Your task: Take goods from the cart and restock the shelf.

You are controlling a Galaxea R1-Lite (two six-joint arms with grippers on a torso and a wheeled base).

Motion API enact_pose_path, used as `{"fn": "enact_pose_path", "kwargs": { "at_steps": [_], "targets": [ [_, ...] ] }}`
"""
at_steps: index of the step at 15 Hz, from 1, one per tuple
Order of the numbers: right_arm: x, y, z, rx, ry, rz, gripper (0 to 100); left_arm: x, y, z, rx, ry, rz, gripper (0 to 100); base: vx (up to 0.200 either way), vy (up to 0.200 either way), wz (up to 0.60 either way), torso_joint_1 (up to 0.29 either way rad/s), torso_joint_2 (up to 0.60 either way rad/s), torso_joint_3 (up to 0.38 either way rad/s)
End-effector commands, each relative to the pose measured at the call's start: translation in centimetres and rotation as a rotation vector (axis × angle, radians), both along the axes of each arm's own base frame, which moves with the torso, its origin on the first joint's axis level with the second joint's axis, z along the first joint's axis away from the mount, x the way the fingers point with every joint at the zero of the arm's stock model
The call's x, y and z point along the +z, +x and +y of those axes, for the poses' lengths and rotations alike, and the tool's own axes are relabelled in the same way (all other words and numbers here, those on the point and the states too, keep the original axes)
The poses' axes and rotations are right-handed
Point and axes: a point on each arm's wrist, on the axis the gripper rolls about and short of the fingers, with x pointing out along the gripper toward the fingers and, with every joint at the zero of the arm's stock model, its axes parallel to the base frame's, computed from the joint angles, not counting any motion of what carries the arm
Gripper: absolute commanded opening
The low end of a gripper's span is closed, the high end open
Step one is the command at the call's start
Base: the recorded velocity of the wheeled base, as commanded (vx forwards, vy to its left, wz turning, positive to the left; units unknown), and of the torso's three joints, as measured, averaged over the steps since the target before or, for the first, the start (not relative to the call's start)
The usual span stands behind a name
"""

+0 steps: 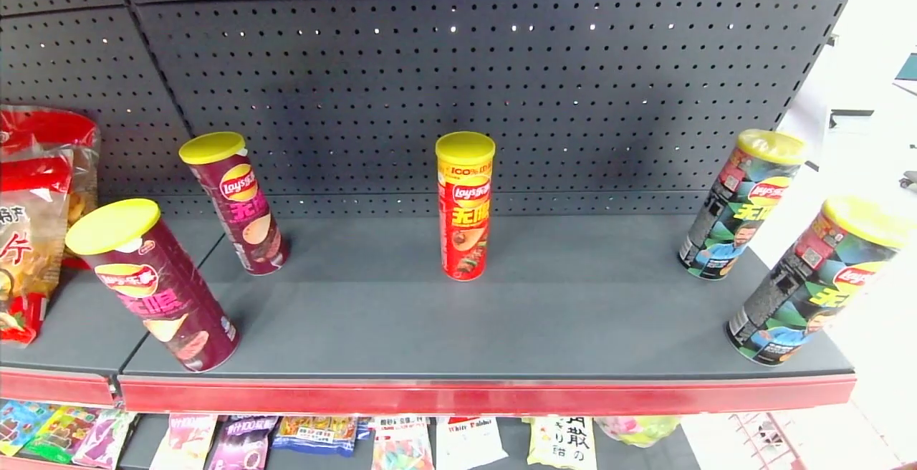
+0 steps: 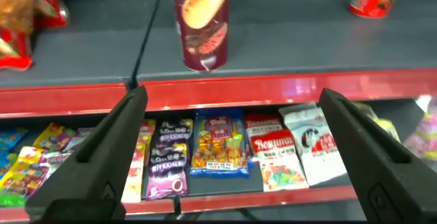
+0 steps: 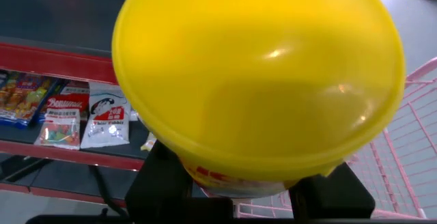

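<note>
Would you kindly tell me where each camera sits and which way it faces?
Head view: on the head, facing forward and down at the shelf.
Left wrist view: behind the open left gripper, facing snack packets under the shelf.
Right wrist view: behind the right gripper holding a yellow-lidded can, pink cart beyond.
Shared: head and left wrist show the front maroon can.

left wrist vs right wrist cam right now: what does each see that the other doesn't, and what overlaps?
Left wrist only: the left gripper with fingers open, a maroon can standing at the front of the shelf, and red snack bags beside it.
Right wrist only: the yellow-lidded can held in the right gripper, and the wire of the pink cart.
Both: the red shelf edge and the snack packets below it, including a white packet.
</note>
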Motion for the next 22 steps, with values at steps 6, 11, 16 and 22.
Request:
{"fn": "enact_pose_path", "kwargs": {
  "at_steps": [6,11,16,22],
  "targets": [
    [-0.3,0.0,0.0,0.031,0.004,0.002,0,15.5,7.4,-1.7,-0.537,-0.005,0.104,100,0.000,0.000,0.00,0.000,0.00,0.000],
    [0.0,0.1,0.1,0.031,0.003,0.004,0,13.0,19.5,-5.4,-0.818,0.061,0.250,100,0.000,0.000,0.00,0.000,0.00,0.000],
    [0.0,0.0,0.1,0.031,0.004,-0.002,0,12.3,26.9,-11.4,-0.969,0.076,0.285,100,0.000,0.000,0.00,0.000,0.00,0.000],
    [0.0,0.0,0.0,0.031,0.004,-0.007,0,11.6,34.8,-15.5,-0.957,0.097,0.247,100,0.000,0.000,0.00,0.000,0.00,0.000]
  ]
}}
